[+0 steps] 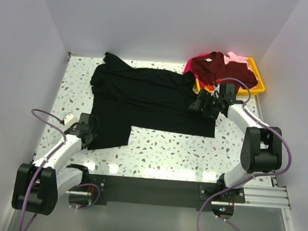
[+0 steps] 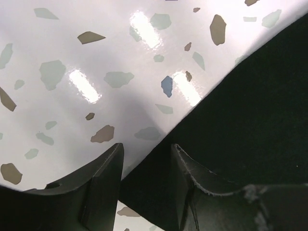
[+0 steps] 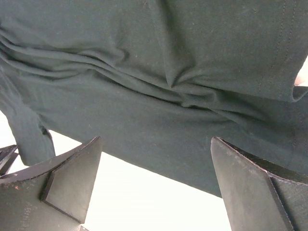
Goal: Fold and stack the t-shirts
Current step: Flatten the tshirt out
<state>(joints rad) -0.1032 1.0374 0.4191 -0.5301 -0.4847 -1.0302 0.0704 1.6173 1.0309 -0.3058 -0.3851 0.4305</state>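
The large black t-shirt (image 1: 144, 99) lies spread flat on the speckled table. My left gripper (image 1: 88, 131) is at the shirt's near-left corner. In the left wrist view it (image 2: 147, 147) is partly open, with the black cloth's edge (image 2: 240, 120) lying between the fingers. My right gripper (image 1: 201, 105) is over the shirt's right edge. In the right wrist view it (image 3: 156, 142) is wide open and empty, with wrinkled black cloth (image 3: 159, 72) just ahead. The dark maroon shirt (image 1: 215, 67), the magenta shirt (image 1: 190, 66) and the pale pink shirt (image 1: 234, 57) are heaped in the yellow tray (image 1: 259, 87).
The yellow tray stands at the back right corner, just behind my right gripper. White walls close in the table on the left, back and right. A bare speckled strip (image 1: 173, 148) runs between the shirt and the arm bases.
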